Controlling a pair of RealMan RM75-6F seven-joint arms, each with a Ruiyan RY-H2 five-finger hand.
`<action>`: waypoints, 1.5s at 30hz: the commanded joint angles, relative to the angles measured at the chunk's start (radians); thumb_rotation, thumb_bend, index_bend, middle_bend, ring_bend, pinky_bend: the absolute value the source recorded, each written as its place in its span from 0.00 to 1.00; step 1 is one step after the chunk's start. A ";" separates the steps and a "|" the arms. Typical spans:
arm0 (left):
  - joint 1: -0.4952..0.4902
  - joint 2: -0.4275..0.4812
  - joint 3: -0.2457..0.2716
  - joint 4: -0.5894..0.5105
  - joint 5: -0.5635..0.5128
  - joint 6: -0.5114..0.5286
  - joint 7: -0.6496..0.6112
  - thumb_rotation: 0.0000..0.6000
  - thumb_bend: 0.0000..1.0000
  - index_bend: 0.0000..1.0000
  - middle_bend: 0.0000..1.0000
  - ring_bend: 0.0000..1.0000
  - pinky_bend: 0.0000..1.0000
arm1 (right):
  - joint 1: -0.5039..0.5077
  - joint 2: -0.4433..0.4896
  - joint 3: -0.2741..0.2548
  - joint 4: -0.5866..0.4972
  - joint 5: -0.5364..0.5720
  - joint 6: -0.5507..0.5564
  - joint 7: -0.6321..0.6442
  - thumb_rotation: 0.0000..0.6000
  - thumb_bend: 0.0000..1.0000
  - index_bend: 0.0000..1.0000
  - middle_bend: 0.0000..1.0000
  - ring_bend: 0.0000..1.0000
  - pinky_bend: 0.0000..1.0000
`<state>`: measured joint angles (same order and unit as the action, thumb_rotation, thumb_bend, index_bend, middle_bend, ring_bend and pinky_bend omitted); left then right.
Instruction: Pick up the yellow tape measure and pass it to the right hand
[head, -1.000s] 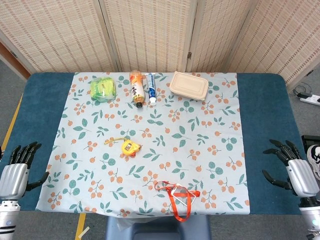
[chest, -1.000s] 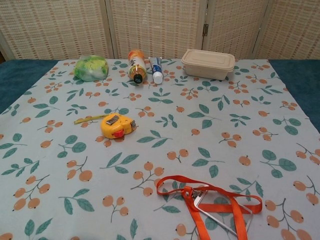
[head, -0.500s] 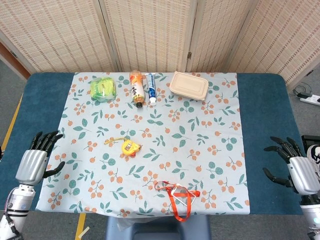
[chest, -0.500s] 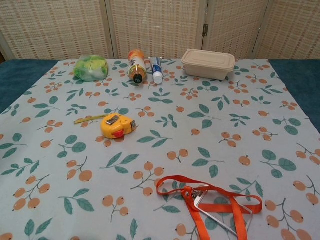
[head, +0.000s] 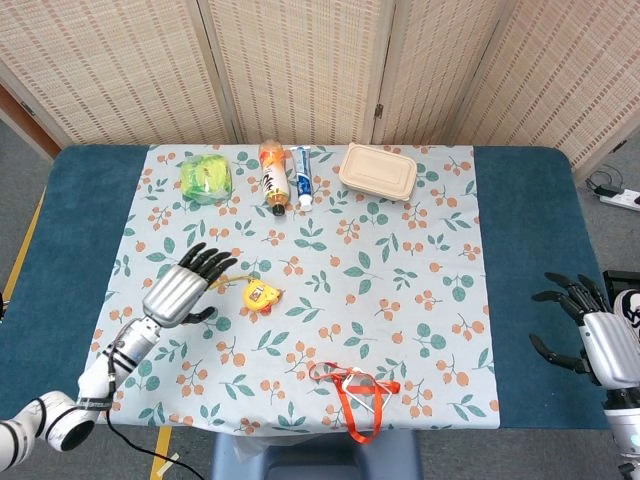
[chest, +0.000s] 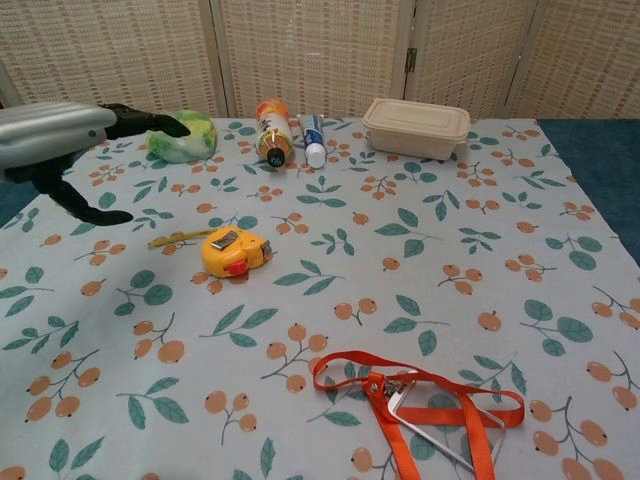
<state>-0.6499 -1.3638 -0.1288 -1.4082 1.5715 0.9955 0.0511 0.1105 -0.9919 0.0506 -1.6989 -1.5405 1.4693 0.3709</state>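
Note:
The yellow tape measure (head: 260, 295) (chest: 235, 251) lies on the floral cloth left of centre, with a short length of yellow tape pulled out to its left. My left hand (head: 183, 287) (chest: 70, 140) hovers open just left of it, fingers spread and pointing toward it, holding nothing. My right hand (head: 598, 335) stays open over the blue table edge at the far right, fingers apart; the chest view does not show it.
Along the far edge lie a green bag (head: 206, 178), an orange bottle (head: 274, 177), a toothpaste tube (head: 304, 178) and a beige lidded box (head: 377, 171). An orange lanyard with a badge (head: 357, 391) lies near the front edge. The floral cloth (head: 420, 300) covers the blue table.
My left hand has swung in from the table's left edge over the cloth to just left of the tape measure. The right hand has barely shifted.

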 joint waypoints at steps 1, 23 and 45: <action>-0.050 -0.063 0.009 0.060 -0.003 -0.057 0.033 1.00 0.33 0.10 0.11 0.09 0.00 | -0.002 0.000 0.000 0.003 0.001 0.000 0.003 1.00 0.33 0.34 0.17 0.15 0.00; -0.184 -0.285 0.041 0.329 -0.030 -0.163 0.049 1.00 0.33 0.21 0.17 0.14 0.00 | -0.004 -0.011 0.002 0.008 0.015 -0.021 -0.001 1.00 0.33 0.34 0.17 0.16 0.00; -0.202 -0.320 0.030 0.399 -0.145 -0.216 0.072 1.00 0.33 0.28 0.27 0.18 0.00 | -0.007 -0.018 0.006 0.018 0.030 -0.034 -0.001 1.00 0.33 0.34 0.17 0.15 0.00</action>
<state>-0.8524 -1.6848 -0.0987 -1.0088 1.4280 0.7802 0.1243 0.1037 -1.0098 0.0568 -1.6811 -1.5097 1.4353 0.3697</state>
